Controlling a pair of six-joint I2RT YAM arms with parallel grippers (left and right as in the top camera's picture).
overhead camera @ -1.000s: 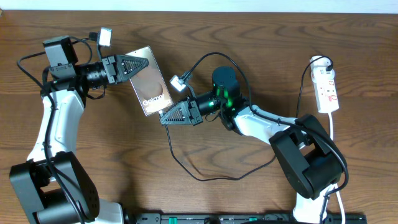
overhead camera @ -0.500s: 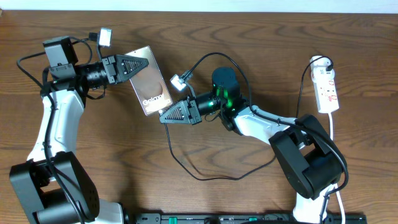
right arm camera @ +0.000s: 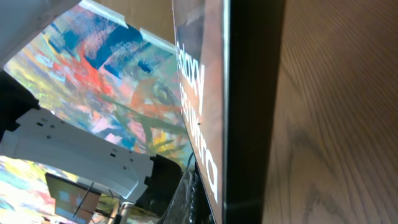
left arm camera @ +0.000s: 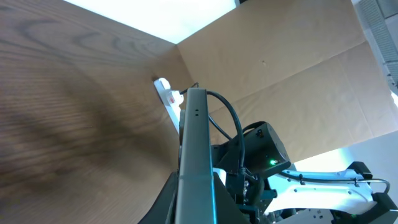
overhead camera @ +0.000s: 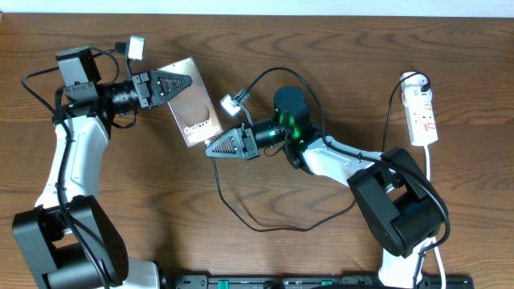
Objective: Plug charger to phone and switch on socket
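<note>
OK, status. The left end effector (overhead camera: pixel 183 83) is clamped on the phone (overhead camera: pixel 201 116) at its upper corner, jaws narrowed to the phone's thickness. In the left wrist view the phone (left arm camera: pixel 196 149) sits edge-on, dead centre between the fingers. The left arm reaches in from the left edge, elbow bent, wrist horizontal and pointing right.

The phone sits upper-centre over the desk (overhead camera: pixel 161 209), long axis running diagonally, printed face up toward the overhead camera. Its lower end is clear of the wood.

The right end effector (overhead camera: pixel 213 151) has its jaws narrow, fingers converging to a point just beside the phone's lower short edge. The charger (overhead camera: pixel 241 218) cable ends at those tips, so it reads as gripped there. The plug tip itself isn't visible, and I can't tell if it touches the port. In the right wrist view the phone (right arm camera: pixel 199 106) fills the frame edge-on at very close range, white lettering readable.

The right arm comes from the lower right, forearm stretched left across the middle, wrist horizontal, green light lit on the joint housing.

The charger's slack loops on the desk below the right forearm.

The socket (overhead camera: pixel 422 115) lies at the far right edge, well apart from both end effectors, with its white cord alongside.
</note>
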